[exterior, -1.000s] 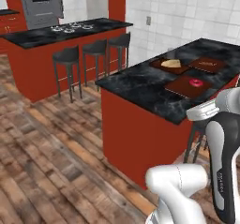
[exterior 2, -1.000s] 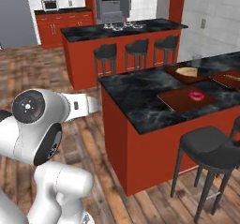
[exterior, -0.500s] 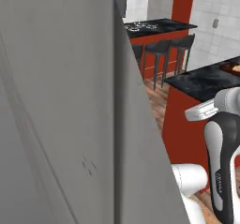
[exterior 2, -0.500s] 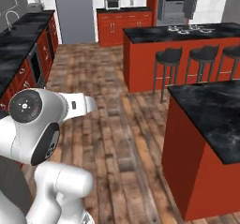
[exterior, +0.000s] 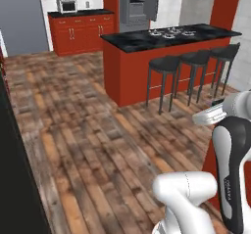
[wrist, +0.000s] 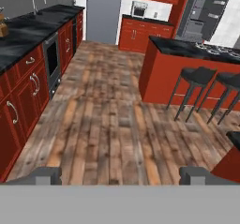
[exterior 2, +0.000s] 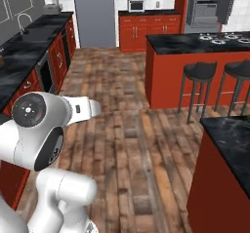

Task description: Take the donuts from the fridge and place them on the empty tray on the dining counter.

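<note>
My gripper [wrist: 122,176] is open, its two dark fingertips [wrist: 47,175] far apart with nothing between them, and it points over the bare wooden floor. The fridge [wrist: 202,13] stands far off at the back right as a tall grey unit with a door swung open and dark shelves showing; it is also at the top of the left base view [exterior: 138,3] and the right base view [exterior 2: 211,5]. One corner of the dining counter [exterior 2: 229,139] shows at the lower right, black marble on a red base. The donuts and the empty tray are out of view.
A red island with a black top and cooktop [exterior: 166,38] stands ahead with three dark stools [exterior: 164,64] in front. Red cabinets under a black counter with a sink [wrist: 33,26] line the left. A plain grey panel [exterior 2: 95,12] stands at the back.
The whole picture has swung: the base has turned away from the dining counter, its trays and red-pink donut now out of view. The gripper has stayed open.
</note>
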You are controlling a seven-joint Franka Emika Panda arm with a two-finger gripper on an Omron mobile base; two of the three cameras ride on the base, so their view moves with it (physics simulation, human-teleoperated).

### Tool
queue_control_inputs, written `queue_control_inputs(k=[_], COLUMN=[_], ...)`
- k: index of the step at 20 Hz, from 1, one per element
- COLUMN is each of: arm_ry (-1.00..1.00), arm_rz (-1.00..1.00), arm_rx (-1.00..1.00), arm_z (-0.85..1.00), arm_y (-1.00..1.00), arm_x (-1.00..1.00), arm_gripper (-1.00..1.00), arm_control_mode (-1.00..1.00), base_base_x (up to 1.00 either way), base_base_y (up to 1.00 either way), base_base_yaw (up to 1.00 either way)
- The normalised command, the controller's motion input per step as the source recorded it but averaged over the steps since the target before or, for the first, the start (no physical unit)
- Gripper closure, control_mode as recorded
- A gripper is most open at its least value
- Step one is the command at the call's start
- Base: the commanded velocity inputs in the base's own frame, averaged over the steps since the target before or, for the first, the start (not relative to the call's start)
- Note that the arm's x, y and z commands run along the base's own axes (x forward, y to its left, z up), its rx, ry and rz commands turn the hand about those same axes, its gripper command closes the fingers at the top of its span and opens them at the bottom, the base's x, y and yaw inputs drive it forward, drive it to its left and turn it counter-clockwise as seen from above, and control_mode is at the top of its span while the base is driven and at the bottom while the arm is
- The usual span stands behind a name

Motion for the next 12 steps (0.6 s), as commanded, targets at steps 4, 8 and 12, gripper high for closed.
queue_control_inputs(k=[4,8,12], arm_ry=[0.0,0.0,0.0], arm_rz=[0.0,0.0,0.0], arm_rx=[0.0,0.0,0.0], arm_z=[0.0,0.0,0.0], arm_y=[0.0,0.0,0.0], arm_x=[0.0,0.0,0.0], arm_gripper=[-1.0,-1.0,-1.0], arm_control_mode=[1.0,1.0,1.0], base_base_x=[1.0,1.0,1.0], base_base_y=[0.0,0.0,0.0], base_base_yaw=[0.26,0.24,0.21])
